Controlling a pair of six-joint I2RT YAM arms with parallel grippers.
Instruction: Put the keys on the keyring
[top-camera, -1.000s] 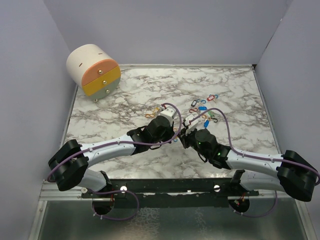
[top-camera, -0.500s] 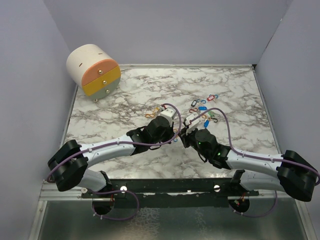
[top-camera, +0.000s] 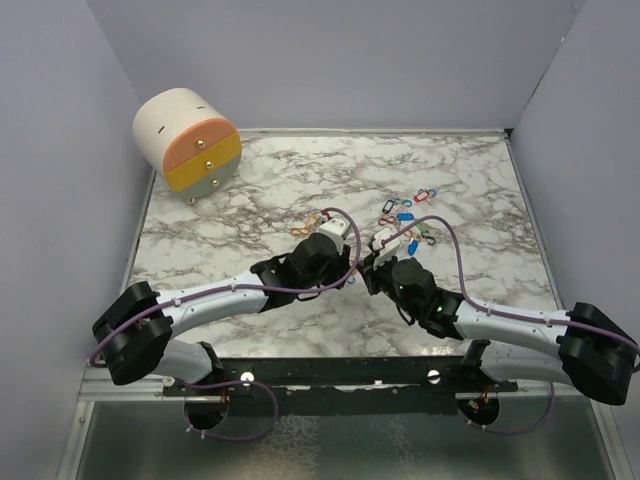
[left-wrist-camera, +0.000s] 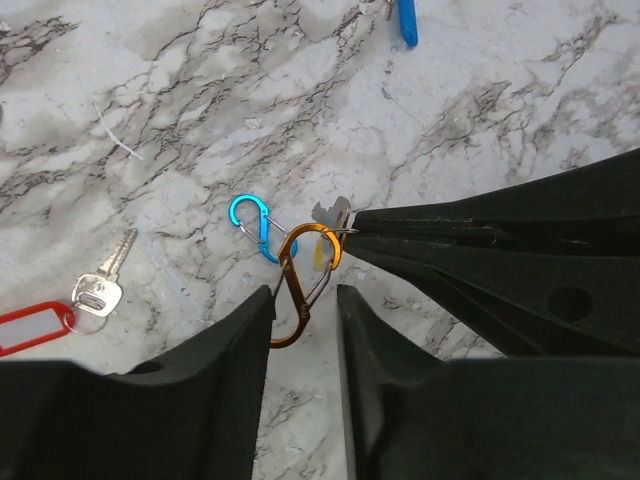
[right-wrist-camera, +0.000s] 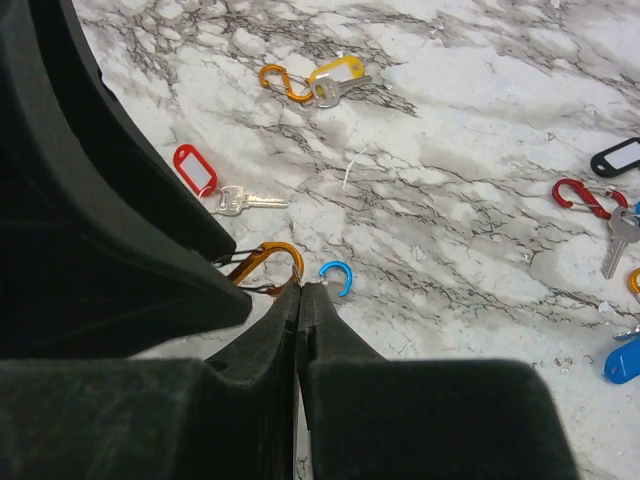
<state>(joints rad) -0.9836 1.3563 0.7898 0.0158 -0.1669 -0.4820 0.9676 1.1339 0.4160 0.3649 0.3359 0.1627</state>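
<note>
My left gripper (left-wrist-camera: 305, 295) is opening around an orange carabiner (left-wrist-camera: 305, 280) off the table; it leans on the left finger, with a gap to the other finger. My right gripper (right-wrist-camera: 300, 287) is shut, its tips holding the top of that orange carabiner (right-wrist-camera: 268, 262). In the left wrist view a small silver key (left-wrist-camera: 330, 212) and a yellow bit show at the right gripper's tips (left-wrist-camera: 352, 228). A blue carabiner (left-wrist-camera: 250, 225) lies on the table below. A red-tagged key (right-wrist-camera: 205, 180) lies nearby. In the top view both grippers (top-camera: 358, 262) meet at mid table.
A yellow-tagged key on another orange carabiner (right-wrist-camera: 315, 82) lies further out. More keys, tags and clips (top-camera: 408, 215) are scattered at the right, including a red clip (right-wrist-camera: 580, 195) and a blue tag (right-wrist-camera: 622, 358). A round drawer box (top-camera: 188, 140) stands at the back left.
The left arm has shifted very slightly; both grippers stay together at the same spot.
</note>
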